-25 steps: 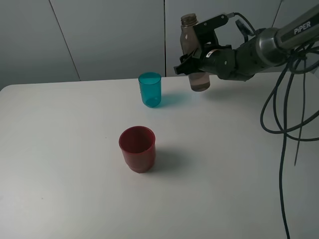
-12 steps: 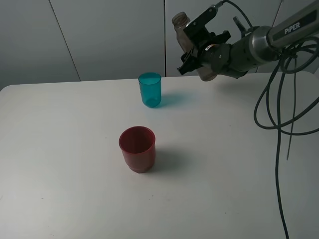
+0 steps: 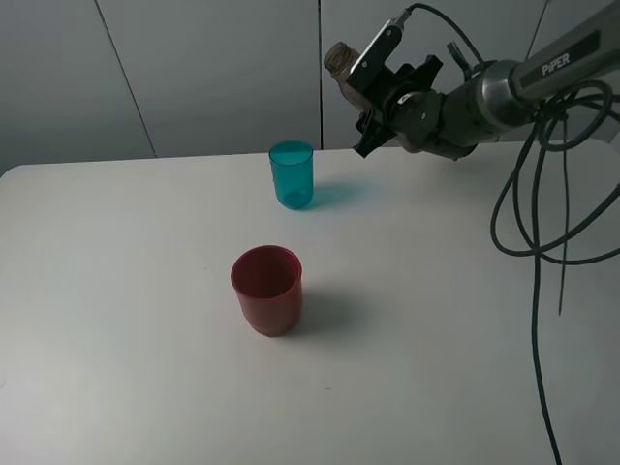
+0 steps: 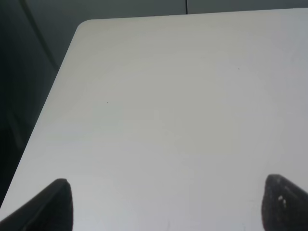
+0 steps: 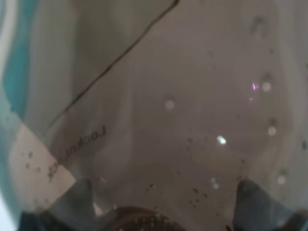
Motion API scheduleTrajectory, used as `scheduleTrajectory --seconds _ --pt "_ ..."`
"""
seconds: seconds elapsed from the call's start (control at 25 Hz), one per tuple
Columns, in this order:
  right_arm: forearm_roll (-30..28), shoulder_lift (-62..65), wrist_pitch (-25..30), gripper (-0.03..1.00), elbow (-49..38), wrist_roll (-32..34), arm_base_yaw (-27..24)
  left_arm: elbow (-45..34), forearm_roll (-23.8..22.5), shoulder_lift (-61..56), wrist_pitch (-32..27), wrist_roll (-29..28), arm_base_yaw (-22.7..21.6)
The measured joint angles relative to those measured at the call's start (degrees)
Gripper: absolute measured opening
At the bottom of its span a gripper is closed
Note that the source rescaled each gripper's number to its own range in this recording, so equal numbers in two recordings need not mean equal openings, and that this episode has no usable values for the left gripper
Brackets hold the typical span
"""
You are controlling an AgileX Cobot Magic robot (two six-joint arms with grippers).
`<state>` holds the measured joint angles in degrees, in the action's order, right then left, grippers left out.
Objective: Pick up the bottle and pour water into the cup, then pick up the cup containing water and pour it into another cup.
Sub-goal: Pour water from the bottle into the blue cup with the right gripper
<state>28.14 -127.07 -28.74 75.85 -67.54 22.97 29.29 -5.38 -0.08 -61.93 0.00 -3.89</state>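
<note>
Leftmost, finds the left gripper (image 4: 171, 209) spread wide over the white table (image 4: 159, 106), with nothing between its dark fingertips. Further right, meets another cup (image 3: 266, 289), squat, dark red and opaque, standing upright near the table's middle. Behind and slightly right of it, meets the cup (image 3: 292, 174), small, teal and translucent, upright too and well apart from the red one. Above and to the right of that, shows the bottle (image 3: 340, 60) held clear of the table and tilted, its uncapped threaded neck pointing up and left, its body clamped in the right gripper (image 3: 376, 92). Up close in the right wrist view, reveals smoky grey-brown plastic speckled with droplets, faint lettering on the wall, and teal at one edge.
</note>
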Motion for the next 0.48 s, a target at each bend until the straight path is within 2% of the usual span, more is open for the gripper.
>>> scheduleTrajectory --seconds 0.32,0.48 --pt "3.8 -3.3 -2.5 0.00 1.6 -12.0 2.7 0.0 0.0 0.0 0.0 0.0 0.0" --pt "5.7 -4.0 -5.1 0.00 1.6 -15.5 3.1 0.0 -0.1 0.0 0.0 0.0 0.0"
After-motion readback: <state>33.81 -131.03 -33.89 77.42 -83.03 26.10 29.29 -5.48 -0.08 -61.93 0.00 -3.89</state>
